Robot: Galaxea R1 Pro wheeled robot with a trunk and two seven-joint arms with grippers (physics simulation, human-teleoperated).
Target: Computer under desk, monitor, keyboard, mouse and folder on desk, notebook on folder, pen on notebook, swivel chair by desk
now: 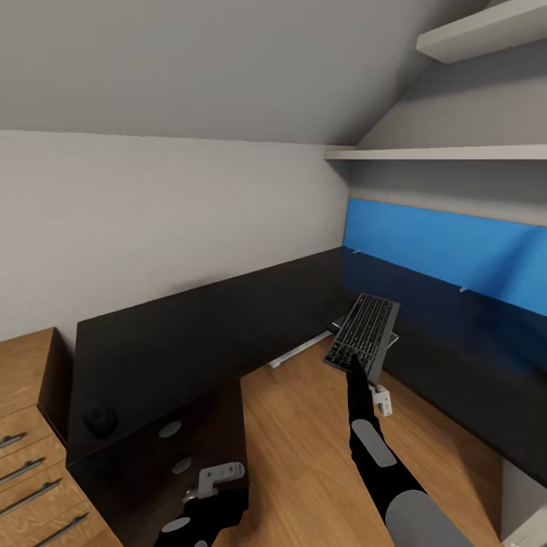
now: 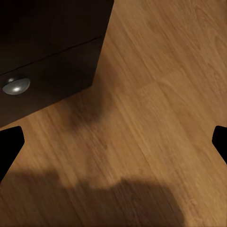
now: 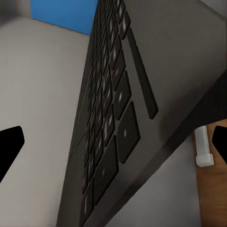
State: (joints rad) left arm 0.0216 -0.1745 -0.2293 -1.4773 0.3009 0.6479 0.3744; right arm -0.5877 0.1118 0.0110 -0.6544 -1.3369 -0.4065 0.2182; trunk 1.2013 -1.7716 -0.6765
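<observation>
The keyboard (image 1: pixel 367 327) hangs tilted over the inner corner of the black desk (image 1: pixel 190 334), its near end out over the floor. My right gripper (image 1: pixel 353 363) is at that near end. In the right wrist view its fingertips (image 3: pixel 10 147) stand wide apart, open, with the keyboard (image 3: pixel 109 118) running away between them. The mouse (image 1: pixel 100 419) lies on the desk's left wing near the front edge. My left gripper (image 1: pixel 214 480) is open and empty, low over the wooden floor (image 2: pixel 156 94). The monitor, folder, notebook, pen, swivel chair and computer are out of view.
The black drawer unit (image 1: pixel 163 456) with silver knobs (image 2: pixel 16 85) stands under the desk's left wing beside my left gripper. A wooden dresser (image 1: pixel 30 448) is at the far left. A blue wall panel (image 1: pixel 456 254) and white shelves (image 1: pixel 448 152) run along the right wall.
</observation>
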